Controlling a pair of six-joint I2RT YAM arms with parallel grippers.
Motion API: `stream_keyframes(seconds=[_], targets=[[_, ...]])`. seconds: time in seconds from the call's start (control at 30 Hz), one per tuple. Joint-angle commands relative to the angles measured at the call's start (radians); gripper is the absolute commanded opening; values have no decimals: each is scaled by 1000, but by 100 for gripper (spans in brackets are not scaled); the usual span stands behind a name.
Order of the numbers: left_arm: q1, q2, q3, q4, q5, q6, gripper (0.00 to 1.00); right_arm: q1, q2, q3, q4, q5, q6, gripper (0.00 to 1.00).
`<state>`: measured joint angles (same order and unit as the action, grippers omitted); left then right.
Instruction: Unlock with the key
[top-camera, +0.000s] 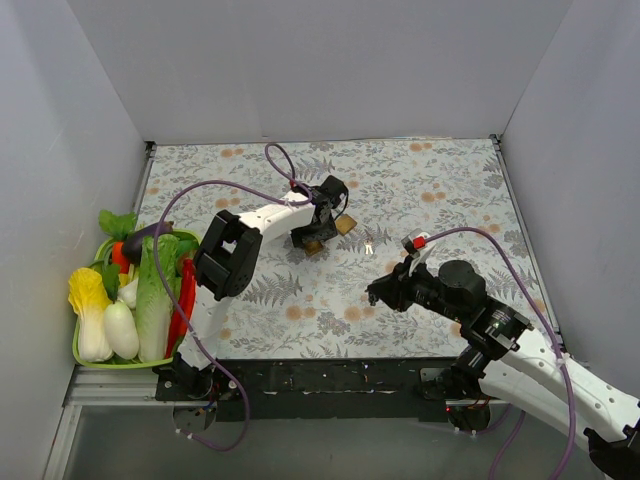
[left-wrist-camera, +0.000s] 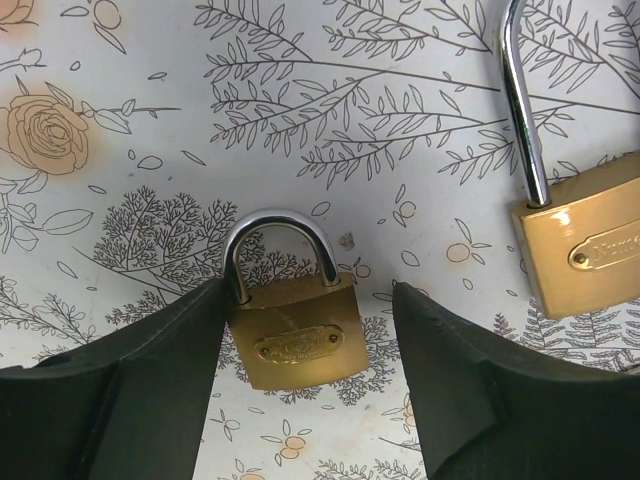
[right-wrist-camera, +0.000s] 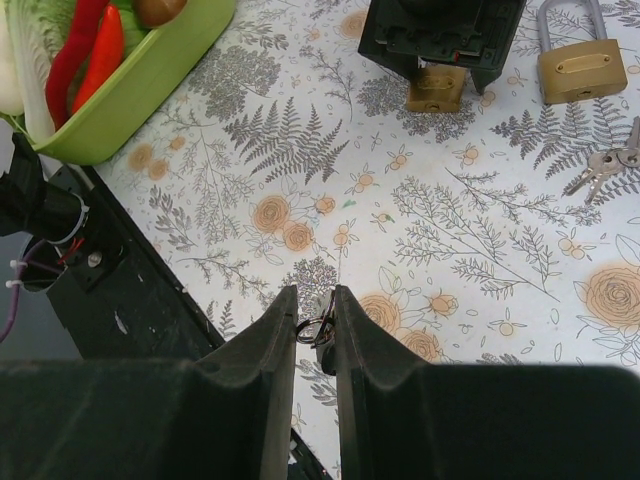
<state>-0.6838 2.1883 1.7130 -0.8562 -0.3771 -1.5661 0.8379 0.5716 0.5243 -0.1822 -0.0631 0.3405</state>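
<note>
A small brass padlock (left-wrist-camera: 296, 335) lies on the floral table with its shackle closed. My left gripper (left-wrist-camera: 310, 290) is open and straddles it; the left finger touches the lock's side and the right finger stands apart. In the top view this gripper (top-camera: 312, 238) is low over the small padlock (top-camera: 313, 247). My right gripper (right-wrist-camera: 315, 297) is shut on a key with its ring (right-wrist-camera: 318, 326), held above the table near the front edge. In the top view it (top-camera: 372, 292) is to the front right of the locks.
A larger brass padlock (left-wrist-camera: 585, 250) with a long shackle lies just right of the small one (top-camera: 346, 224). A loose bunch of keys (right-wrist-camera: 600, 170) lies beside it. A green basket (top-camera: 80, 350) of vegetables stands at the left edge.
</note>
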Motion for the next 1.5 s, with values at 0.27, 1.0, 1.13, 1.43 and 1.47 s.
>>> stream_keyframes(seconds=[0.27, 1.0, 1.13, 1.43, 1.47], targets=[[-3, -59, -110, 25, 43, -20, 66, 0, 13, -10, 59, -9, 17, 1], [-5, -110, -213, 170, 142, -41, 16, 0, 2, -21, 55, 9, 22, 1], [-3, -200, -323, 300, 210, -84, 4, 0, 22, -32, 89, 13, 18, 1], [-3, -393, -521, 543, 346, -244, 0, 1, 108, -93, 295, -6, 9, 1], [-5, -406, -551, 563, 371, -256, 0, 1, 114, -102, 315, -4, 8, 1]])
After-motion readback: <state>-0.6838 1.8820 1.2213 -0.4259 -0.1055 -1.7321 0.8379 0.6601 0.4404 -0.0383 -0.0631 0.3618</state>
